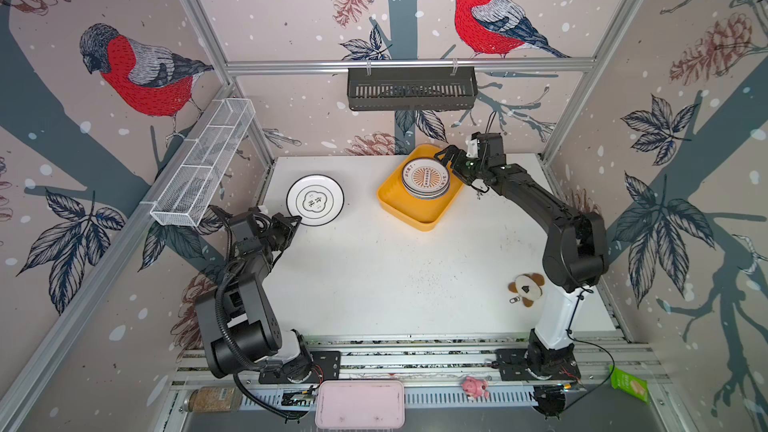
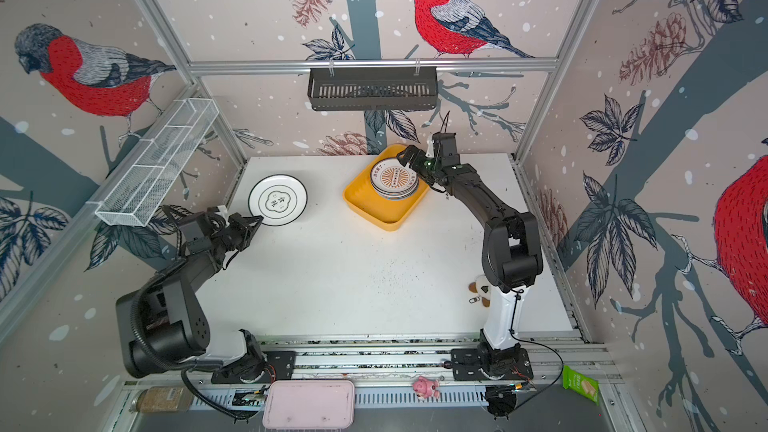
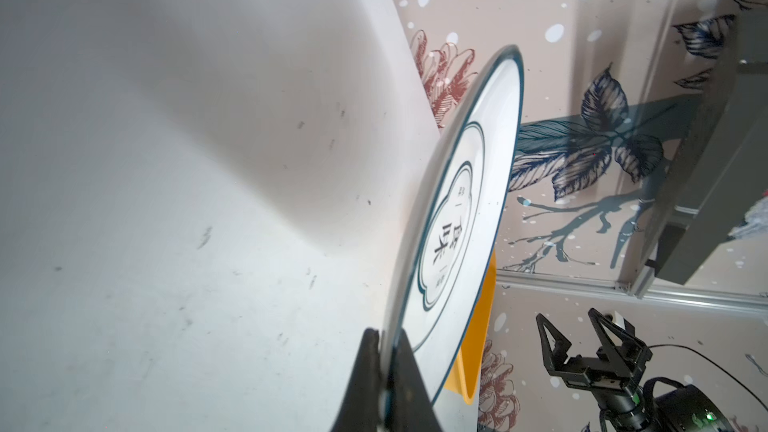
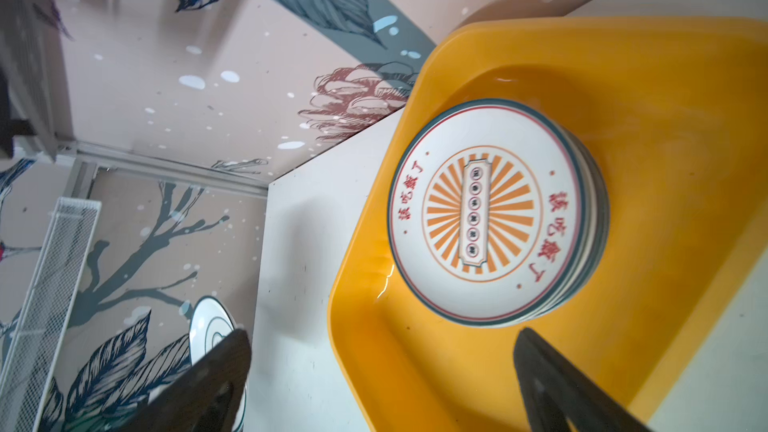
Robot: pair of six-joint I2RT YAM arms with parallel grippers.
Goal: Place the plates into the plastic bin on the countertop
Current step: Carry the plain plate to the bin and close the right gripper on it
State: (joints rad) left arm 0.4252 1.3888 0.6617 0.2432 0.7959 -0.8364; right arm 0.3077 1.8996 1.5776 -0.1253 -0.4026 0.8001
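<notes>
A white plate with thin black rings (image 1: 315,200) (image 2: 277,200) (image 3: 457,217) hangs in the air over the back left of the white countertop (image 1: 374,276). My left gripper (image 1: 296,221) (image 2: 257,220) (image 3: 386,336) is shut on its near rim. The yellow plastic bin (image 1: 415,222) (image 2: 382,224) (image 4: 374,267) stands at the back middle. It holds a stack of several plates (image 1: 425,179) (image 2: 394,180) (image 4: 486,211) topped by an orange sunburst one. Just beside that stack, over the bin's far end, hangs my right gripper (image 1: 451,163) (image 2: 409,159) (image 4: 384,336), open and holding nothing.
A brown and white plush toy (image 1: 527,288) lies by the right arm's base. A pink tray (image 1: 360,404), a pink pig toy (image 1: 475,387), a jar (image 1: 214,398) and a green packet (image 1: 629,384) sit along the front. A black basket (image 1: 411,89) and a white mesh shelf (image 1: 203,163) hang on the walls.
</notes>
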